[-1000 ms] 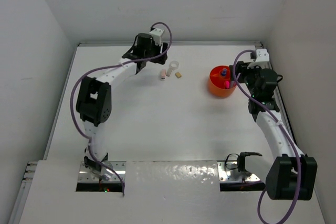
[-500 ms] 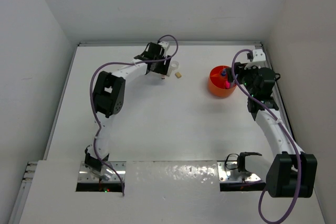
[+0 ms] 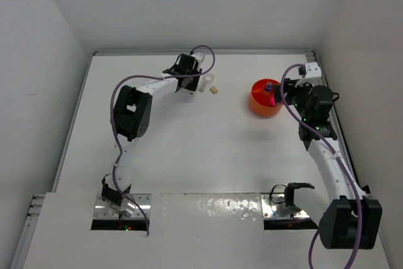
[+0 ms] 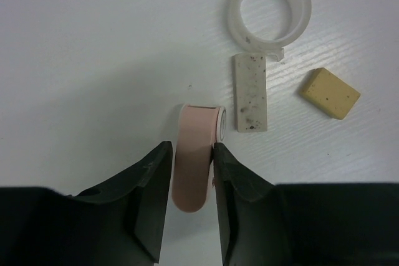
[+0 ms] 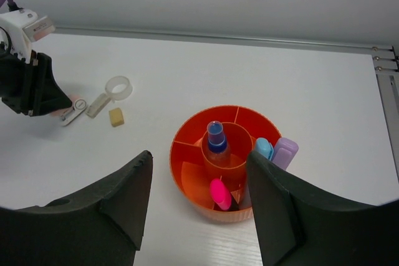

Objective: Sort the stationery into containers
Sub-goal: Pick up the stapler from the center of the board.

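In the left wrist view a pale pink piece (image 4: 196, 160) lies on the white table between the black fingers of my left gripper (image 4: 192, 147), which stand close on both its sides. Just beyond it lie a white speckled block (image 4: 250, 91), a clear ring (image 4: 269, 5) and a tan block (image 4: 330, 93). At the far right, my right gripper (image 5: 199, 154) hangs open over the orange tub (image 5: 218, 109), holding nothing. The tub holds a small blue bottle (image 5: 216, 138) in its centre cup, a pink marker (image 5: 220, 194), a pastel blue piece (image 5: 264, 147) and a lilac piece (image 5: 284, 152).
From above, the orange tub (image 3: 264, 99) sits near the table's right edge, with the clear ring (image 3: 206, 82) and tan block (image 3: 214, 90) near the back wall. White walls enclose the table on three sides. Both arm bases stand at the near edge.
My left arm came down to the loose items and its jaws narrowed around the pink piece. The right arm shifted slightly beside the tub.
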### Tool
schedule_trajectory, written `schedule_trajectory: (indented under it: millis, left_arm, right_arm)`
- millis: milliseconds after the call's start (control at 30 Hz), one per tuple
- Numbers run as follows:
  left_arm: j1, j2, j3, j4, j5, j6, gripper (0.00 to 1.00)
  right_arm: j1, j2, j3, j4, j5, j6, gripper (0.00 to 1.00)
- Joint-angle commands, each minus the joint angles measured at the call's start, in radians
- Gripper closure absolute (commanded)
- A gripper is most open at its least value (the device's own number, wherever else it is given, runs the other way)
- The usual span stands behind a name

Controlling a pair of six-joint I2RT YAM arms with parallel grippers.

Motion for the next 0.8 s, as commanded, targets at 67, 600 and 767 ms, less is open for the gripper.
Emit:
schedule_trajectory:
  millis: [67, 600, 767]
  left_arm:
    - [0.034, 0.036, -0.007, 0.022, 0.067, -0.024, 0.6]
    - [0.032, 0.006, 0.016, 0.011, 0.099, 0.066, 1.0]
    - [0.07, -0.155, -0.01, 0.089, 0.272, 0.247, 1.0]
  right_arm:
    - [0.007, -0.03, -0.001, -0.024, 0.024, -0.031, 0.39]
    - [0.007, -0.022, 0.015, -0.036, 0.033, -0.052, 0.39]
    - [0.01, 0.001, 0.087, -0.108, -0.089, -0.121, 0.39]
